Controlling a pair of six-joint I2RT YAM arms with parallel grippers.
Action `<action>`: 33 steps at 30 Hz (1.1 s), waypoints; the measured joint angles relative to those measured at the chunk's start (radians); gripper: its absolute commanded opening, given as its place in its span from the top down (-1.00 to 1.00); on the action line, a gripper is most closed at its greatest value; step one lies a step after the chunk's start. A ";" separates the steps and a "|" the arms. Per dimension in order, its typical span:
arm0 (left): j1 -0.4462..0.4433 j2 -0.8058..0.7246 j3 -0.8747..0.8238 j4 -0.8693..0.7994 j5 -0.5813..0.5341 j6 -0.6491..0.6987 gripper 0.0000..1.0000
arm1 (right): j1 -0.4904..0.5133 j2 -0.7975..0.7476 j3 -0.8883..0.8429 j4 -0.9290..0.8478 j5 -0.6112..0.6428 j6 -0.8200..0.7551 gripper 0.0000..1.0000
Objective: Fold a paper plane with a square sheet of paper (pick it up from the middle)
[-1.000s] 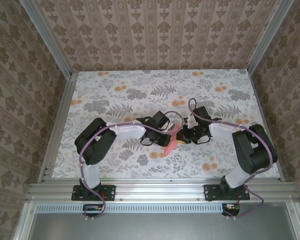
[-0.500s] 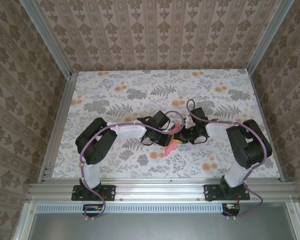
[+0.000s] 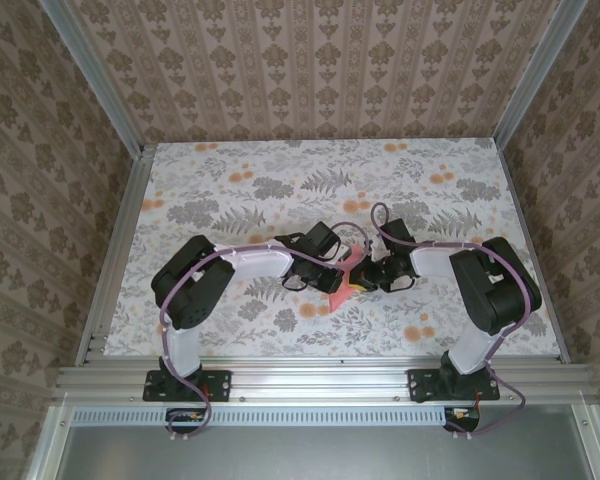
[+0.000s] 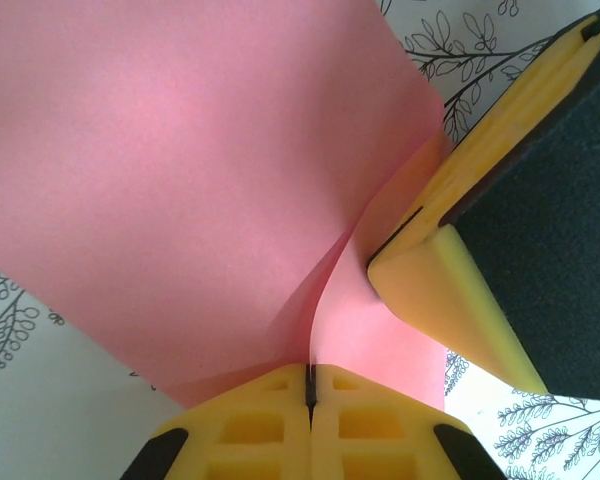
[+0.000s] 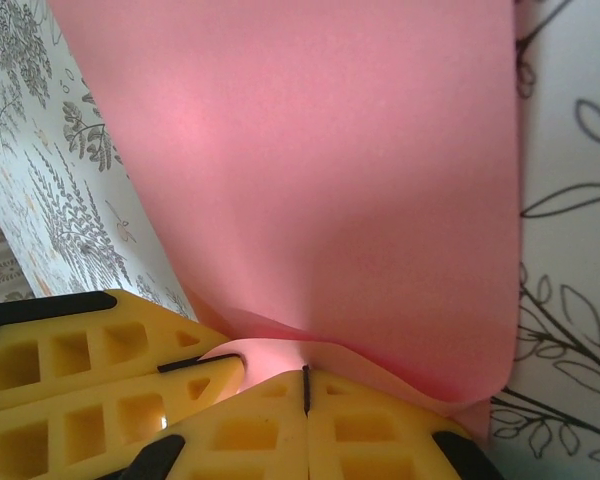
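Since the earlier frame the right arm's elbow has swung inward and the right gripper (image 3: 372,272) has moved down beside the left gripper (image 3: 328,266); the left arm is unchanged. In each wrist view, the gripper's own yellow ribbed foam pads (image 4: 260,430) sit nearest, pressed together with only a thin dark seam between them. Only the left gripper is clamped on the sheet of paper (image 3: 344,274) at mid-table; the right gripper's shut tips press against it. The two grippers' tips sit just beside each other on one gathered edge. Beyond the pads the sheet spreads out smooth, matte and pink-red, with a soft curved buckle rather than a crisp crease. Whether its lower corner touches the table cannot be told. Judgement: the paper is light, thin and limp. It is likely to tear or crumple if the left gripper pulls hard, but unlikely to slip in foam. It is best held close to the intended fold line. Farthest lies the flat flower-print table cover (image 3: 230,190).
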 measured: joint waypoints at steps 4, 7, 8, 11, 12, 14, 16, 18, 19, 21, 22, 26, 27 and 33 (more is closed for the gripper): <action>-0.002 0.002 0.003 -0.003 0.000 0.003 0.89 | 0.000 -0.027 0.000 -0.015 0.019 0.001 0.83; -0.003 0.002 0.005 -0.006 0.000 0.005 0.89 | -0.015 -0.058 0.000 -0.014 0.022 0.008 0.84; -0.003 0.003 0.006 -0.006 0.000 0.005 0.89 | -0.024 -0.064 0.000 -0.013 0.023 0.012 0.84; -0.005 0.004 0.009 -0.010 -0.001 0.005 0.89 | -0.044 -0.061 0.002 -0.006 0.027 0.023 0.84; -0.007 0.004 0.009 -0.011 0.000 0.005 0.89 | -0.048 -0.056 0.003 -0.006 0.027 0.023 0.84; -0.012 0.004 0.009 -0.011 0.000 0.005 0.89 | -0.052 -0.034 0.003 0.000 0.034 0.024 0.85; -0.014 0.004 0.010 -0.014 -0.001 0.005 0.89 | -0.052 -0.007 0.003 0.004 0.040 0.026 0.85; -0.014 0.004 0.011 -0.016 -0.001 0.005 0.89 | -0.056 -0.002 0.003 0.013 0.038 0.022 0.85; -0.014 0.004 0.011 -0.017 -0.001 0.005 0.89 | -0.057 0.000 0.003 0.014 0.038 0.018 0.85; -0.014 0.004 0.011 -0.018 -0.001 0.005 0.89 | -0.062 0.004 0.003 0.020 0.030 0.011 0.85; -0.014 0.004 0.011 -0.018 -0.002 0.005 0.89 | -0.064 0.004 0.002 0.024 0.026 0.008 0.85; -0.014 0.004 0.011 -0.018 -0.003 0.005 0.89 | -0.069 -0.002 -0.003 0.031 0.017 0.008 0.84; -0.014 0.004 0.011 -0.018 -0.003 0.005 0.89 | -0.071 -0.005 -0.003 0.029 0.018 0.008 0.84; -0.015 0.005 0.015 -0.024 -0.004 0.005 0.90 | -0.098 -0.026 -0.001 0.027 0.019 0.008 0.84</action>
